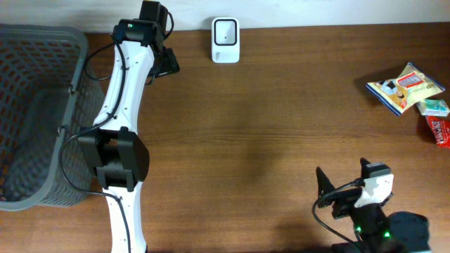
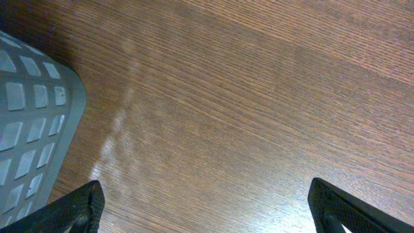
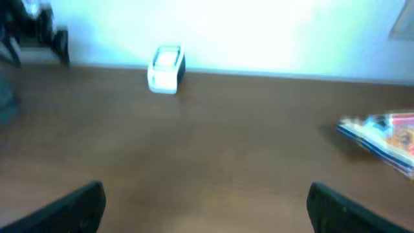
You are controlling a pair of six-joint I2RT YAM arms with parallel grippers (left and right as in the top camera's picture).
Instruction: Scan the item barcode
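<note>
Grey mesh basket (image 1: 35,112) sits at the left end of the desk (image 1: 281,126). Left claw (image 1: 167,63) is beside its far corner, jaws wide, holding nothing. White scanner (image 1: 226,40) at far edge. Right claw (image 1: 343,181) at near edge, spread wide, empty. Yellow snack packet (image 1: 406,87) lies far right, untouched.

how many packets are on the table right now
3, all at the right edge of the table: a yellow snack bag, a small green-white pack beside it, and a red pack partly cut off by the frame. More may lie outside the view.
</note>
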